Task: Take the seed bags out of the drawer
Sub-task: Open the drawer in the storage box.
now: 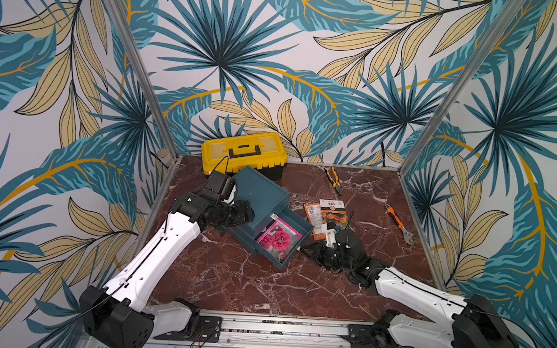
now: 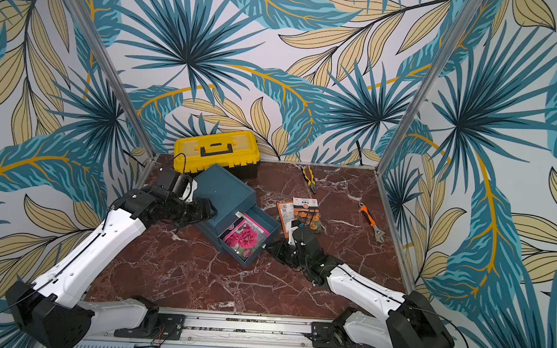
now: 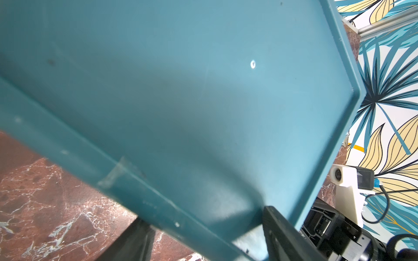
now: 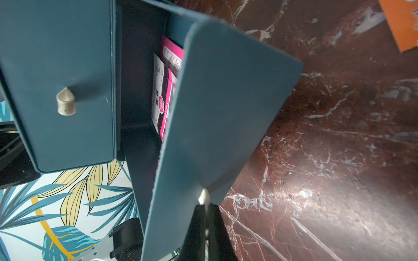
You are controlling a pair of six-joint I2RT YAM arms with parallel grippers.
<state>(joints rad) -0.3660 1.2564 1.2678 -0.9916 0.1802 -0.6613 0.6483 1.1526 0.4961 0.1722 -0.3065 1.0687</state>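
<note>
Beyond right pincer's (image 4: 205, 205) knob (image 4: 204, 194), seed bags (image 4: 166, 90)

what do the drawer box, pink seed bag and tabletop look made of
Drawer box: probably matte teal plastic; moulded rim, rounded corners.
Pink seed bag: glossy printed film or coated paper; slight sheen.
Tabletop: polished red marble look, possibly laminate.
</note>
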